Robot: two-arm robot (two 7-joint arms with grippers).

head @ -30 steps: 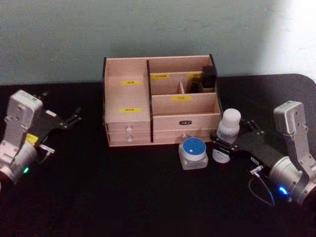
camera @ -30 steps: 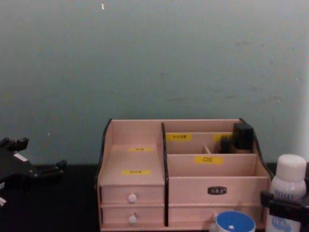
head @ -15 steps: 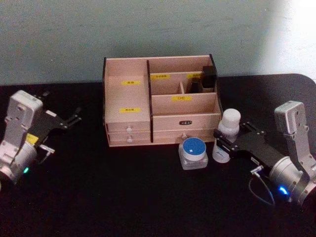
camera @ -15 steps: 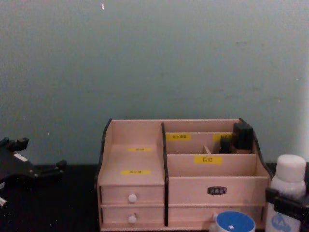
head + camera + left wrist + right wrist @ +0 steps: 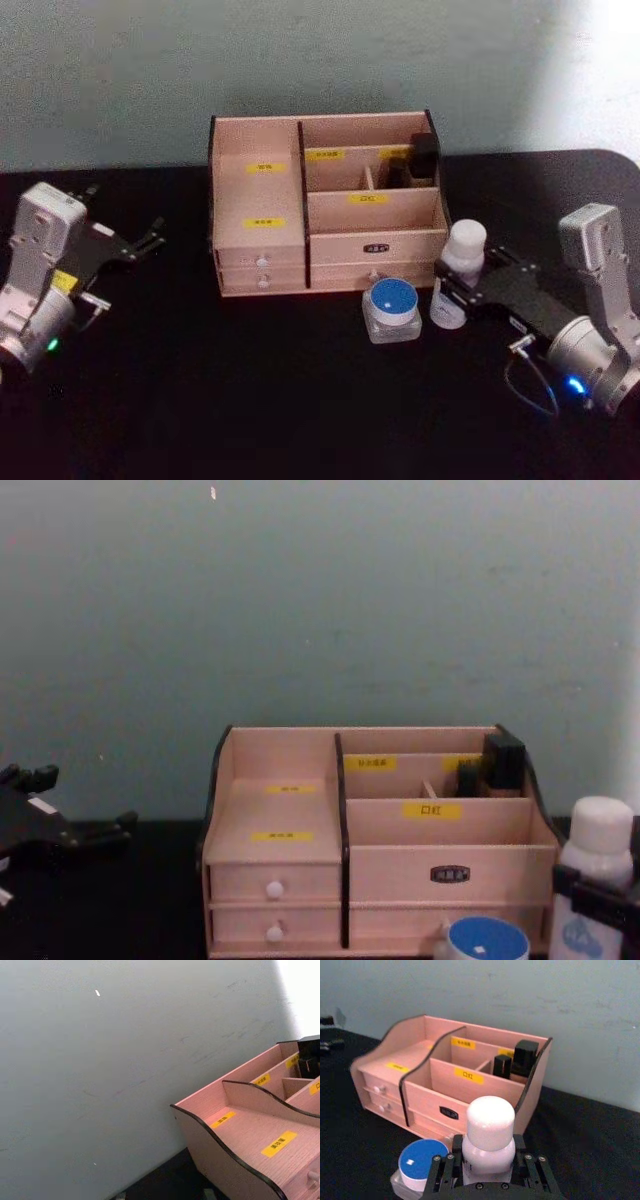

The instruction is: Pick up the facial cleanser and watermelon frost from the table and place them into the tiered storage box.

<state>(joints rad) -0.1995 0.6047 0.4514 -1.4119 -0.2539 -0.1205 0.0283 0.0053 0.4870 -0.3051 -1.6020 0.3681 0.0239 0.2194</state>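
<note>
The facial cleanser (image 5: 457,268), a white bottle with a rounded cap, stands on the black table at the front right of the tiered storage box (image 5: 258,215). My right gripper (image 5: 455,290) is shut on the bottle's body, a finger pressed on each side, as the right wrist view shows (image 5: 489,1132). The watermelon frost (image 5: 392,307), a squat jar with a blue lid, sits on the table just left of the bottle, close to the box's front. My left gripper (image 5: 152,240) hovers open far left of the box, holding nothing.
Two black upright items (image 5: 420,158) occupy the box's back right compartment. The front compartments and the stepped left shelf hold nothing. Small drawers with white knobs (image 5: 263,272) face me. A grey wall rises close behind the box.
The right gripper has shifted slightly and settled its fingers against the bottle, which stays upright on the table. The left arm has not moved.
</note>
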